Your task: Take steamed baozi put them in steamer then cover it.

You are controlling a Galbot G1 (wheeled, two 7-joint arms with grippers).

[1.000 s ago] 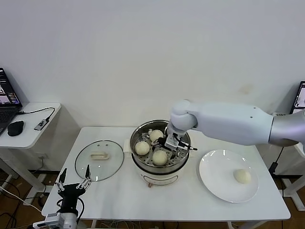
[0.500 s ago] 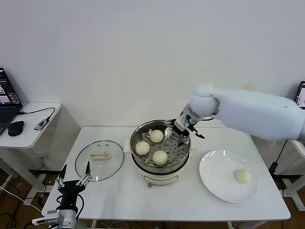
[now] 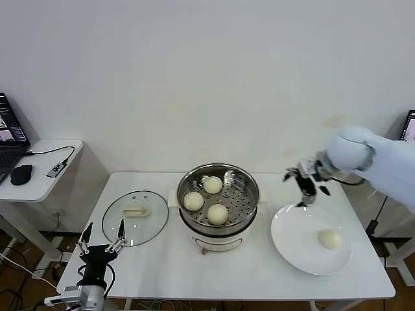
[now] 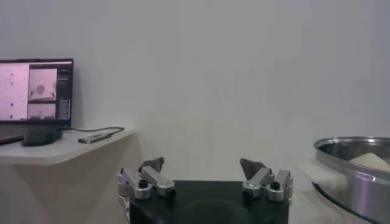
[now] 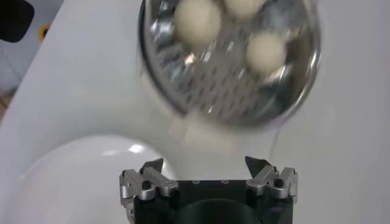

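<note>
Three cream-white baozi [image 3: 194,201] [image 3: 213,184] [image 3: 217,213] lie on the perforated tray of the steel steamer [image 3: 249,184] at the table's middle; they also show in the right wrist view [image 5: 197,18]. A fourth baozi [image 3: 330,239] lies on the white plate [image 3: 292,236] at the right. The glass cover [image 3: 136,217] with its cream handle lies flat on the table left of the steamer. My right gripper [image 3: 303,181] is open and empty, in the air between the steamer and the plate. My left gripper [image 3: 100,246] is open and empty, parked at the table's front left edge.
A side table [image 3: 39,178] at the far left holds a laptop, a mouse and a cable. The steamer's rim [image 4: 353,152] shows at the edge of the left wrist view. A white wall stands behind the table.
My right gripper has left the steamer empty and swung right, from over the tray to above the plate's back left edge. Three baozi stay in the steamer. The left arm has not moved.
</note>
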